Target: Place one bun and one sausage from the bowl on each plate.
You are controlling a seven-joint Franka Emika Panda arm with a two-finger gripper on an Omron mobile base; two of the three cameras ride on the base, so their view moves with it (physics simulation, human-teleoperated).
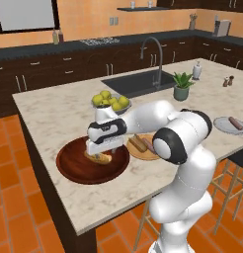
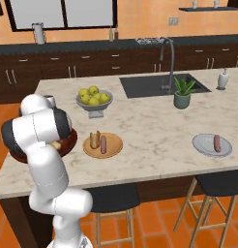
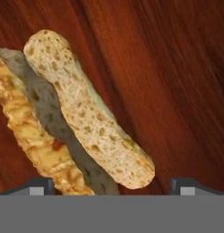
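Centre-left of hand view: oblong porous tan bun [image 3: 86, 113] on grained dark bowl [image 3: 177, 82]; jaws spread, flanking its lower end.

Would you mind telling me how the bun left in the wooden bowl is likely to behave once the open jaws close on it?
The bun looks porous and split lengthwise, so it would probably be light and squash under a firm grip. Its halves may spread. Lying tilted on the bowl, its smooth wood might let it slide when nudged.

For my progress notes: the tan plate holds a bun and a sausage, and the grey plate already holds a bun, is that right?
Not quite. In the right base view the grey plate holds a sausage, not a bun. The tan plate does hold both.
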